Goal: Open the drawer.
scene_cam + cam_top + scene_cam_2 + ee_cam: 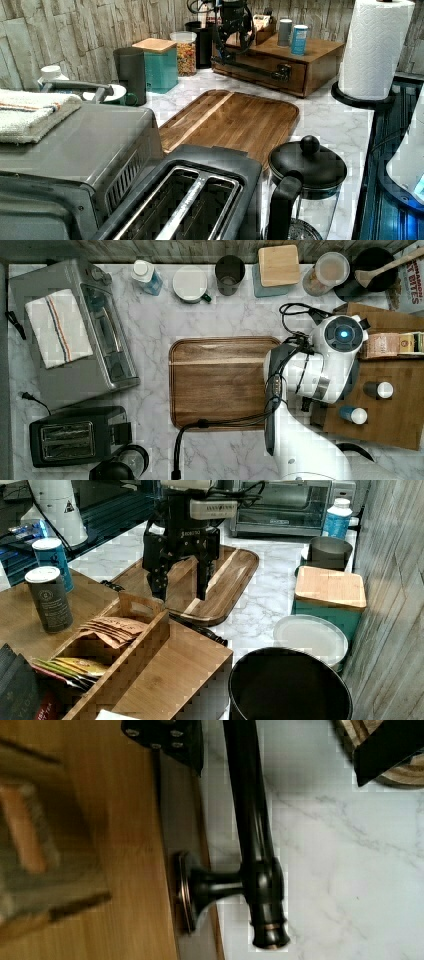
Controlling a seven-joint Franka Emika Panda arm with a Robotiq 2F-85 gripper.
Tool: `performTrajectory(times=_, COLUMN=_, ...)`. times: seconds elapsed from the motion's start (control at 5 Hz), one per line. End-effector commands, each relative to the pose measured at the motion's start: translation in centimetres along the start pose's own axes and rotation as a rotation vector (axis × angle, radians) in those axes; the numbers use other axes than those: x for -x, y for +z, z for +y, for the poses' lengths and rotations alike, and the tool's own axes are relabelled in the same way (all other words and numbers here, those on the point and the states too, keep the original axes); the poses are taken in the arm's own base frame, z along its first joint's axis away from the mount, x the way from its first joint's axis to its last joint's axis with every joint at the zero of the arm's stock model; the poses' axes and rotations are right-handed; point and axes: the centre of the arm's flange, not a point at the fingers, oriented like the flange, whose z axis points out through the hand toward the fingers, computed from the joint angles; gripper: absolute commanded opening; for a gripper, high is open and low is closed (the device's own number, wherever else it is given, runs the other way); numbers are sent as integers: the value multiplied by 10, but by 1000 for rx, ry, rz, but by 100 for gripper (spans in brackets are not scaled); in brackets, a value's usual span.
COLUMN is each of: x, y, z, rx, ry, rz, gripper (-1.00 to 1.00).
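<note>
1. Fingers (182, 587) of the arm hang spread apart, holding nothing, one either side of the black bar handle (252, 827) just below them.
2. Handle's long axis runs along the drawer (260, 65) front, crosswise to the finger gap.
3. Drawer sits shut in its wooden cabinet (320, 57) on the marble bench (155, 320), at the top view's right.

Drawer handle (252, 835) cut off at frame edge; organizer (35, 845) blurred; drawer (320, 415) hidden beneath arm (310, 390).
</note>
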Motion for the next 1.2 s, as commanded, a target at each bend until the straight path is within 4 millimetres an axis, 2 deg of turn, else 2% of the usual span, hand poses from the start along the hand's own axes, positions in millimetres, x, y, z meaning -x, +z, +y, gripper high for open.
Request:
performTrajectory(times=0.2, x=22, y=38, z=19, rx=14, ry=-55, rz=-25, gripper=100)
performTrajectory(times=0.4, x=25, y=42, z=16, rx=4, ry=-62, rz=-23, gripper=100)
performTrajectory(times=0.6, x=25, y=34, z=1, rx=1, ry=-36, rz=-8, gripper=100)
performTrajectory(times=1.0, x=19, y=16, z=-41, rx=-47, ry=-98, rz=70, gripper=100)
performTrajectory(times=1.2, x=17, y=14, z=-63, rx=-94, ry=-117, rz=56, gripper=100)
